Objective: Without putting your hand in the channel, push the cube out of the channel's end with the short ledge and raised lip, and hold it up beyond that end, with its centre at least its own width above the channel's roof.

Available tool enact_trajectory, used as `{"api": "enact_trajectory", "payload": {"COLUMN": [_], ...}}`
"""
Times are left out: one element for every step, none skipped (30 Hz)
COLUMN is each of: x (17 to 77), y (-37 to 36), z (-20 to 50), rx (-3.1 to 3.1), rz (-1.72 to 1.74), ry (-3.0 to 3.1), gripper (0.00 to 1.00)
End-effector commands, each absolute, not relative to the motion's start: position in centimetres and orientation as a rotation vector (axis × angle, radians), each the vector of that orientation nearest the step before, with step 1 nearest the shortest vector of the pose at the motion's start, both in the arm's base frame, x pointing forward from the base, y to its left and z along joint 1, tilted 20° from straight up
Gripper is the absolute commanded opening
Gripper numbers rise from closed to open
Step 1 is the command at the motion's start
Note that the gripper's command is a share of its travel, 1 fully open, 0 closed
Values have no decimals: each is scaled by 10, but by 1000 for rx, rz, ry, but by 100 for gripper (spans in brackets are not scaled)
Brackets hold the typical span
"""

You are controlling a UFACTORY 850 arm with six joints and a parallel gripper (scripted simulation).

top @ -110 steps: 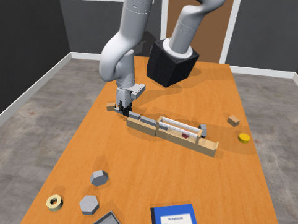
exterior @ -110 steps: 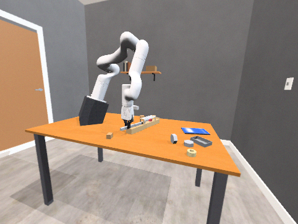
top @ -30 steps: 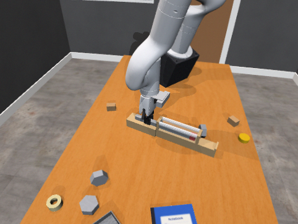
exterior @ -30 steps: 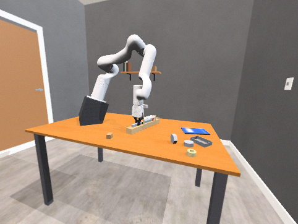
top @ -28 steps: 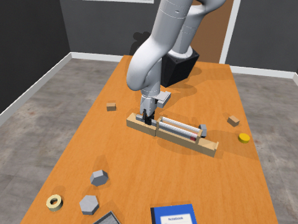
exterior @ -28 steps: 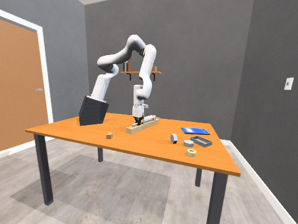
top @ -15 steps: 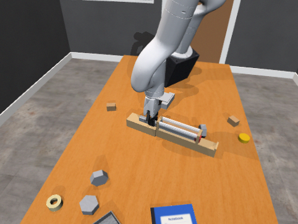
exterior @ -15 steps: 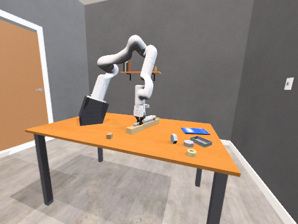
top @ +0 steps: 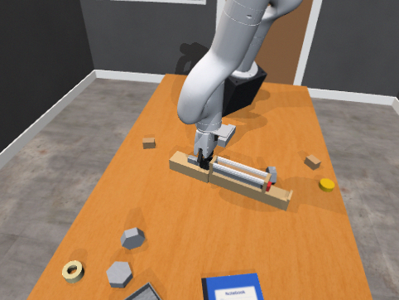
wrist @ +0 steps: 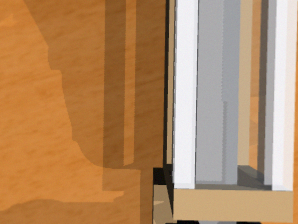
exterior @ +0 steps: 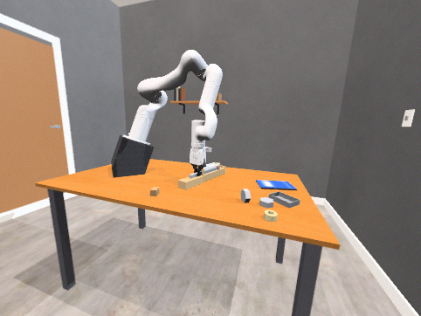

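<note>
Just past the roofed channel, small red cube; gripper clamped on grey pusher rod.

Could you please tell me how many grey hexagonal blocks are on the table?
3: one hexagonal block on the table's near left part, another just nearer the camera, beside the cream ring, the third behind the channel near its lipped end. None seems hidden.

On the bench the tool stood over the channel's open end, closed on a pusher bar lying in it, with the cube far along the channel by the lipped end and a small block off to the opposite side.
</note>
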State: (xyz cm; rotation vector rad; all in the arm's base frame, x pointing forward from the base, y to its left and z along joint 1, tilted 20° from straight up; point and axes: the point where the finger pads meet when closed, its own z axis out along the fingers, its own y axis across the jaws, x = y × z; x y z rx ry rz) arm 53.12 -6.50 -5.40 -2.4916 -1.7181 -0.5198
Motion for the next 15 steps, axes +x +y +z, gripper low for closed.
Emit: {"api": "enact_trajectory", "payload": {"x": [532,532,532,532,532,532,532,532,532,532,532,532,532,532,532], "y": [-65,-65,-65,-65,-65,-65,-65,-65,-65,-65,-65,-65,-65,-65,-65], "z": [-53,-53,-53,-53,-53,-53,-53,-53,-53,-53,-53,-53,-53,-53,-53], "rx": [-2492,-2492,-2492,-2492,-2492,-2492,-2492,-2492,-2492,-2492,-2492,-2492,-2492,-2492,-2492], "rz": [-522,-522,-522,-522,-522,-522,-522,-522,-522,-522,-522,-522,-522,-522,-522], "ry": [-1718,-1718,-1718,-1718,-1718,-1718,-1718,-1718,-1718,-1718,-1718,-1718,-1718,-1718,-1718], "gripper": [0,0,0,0,0,0,0,0,0,39,39,39,39,39,39]}}
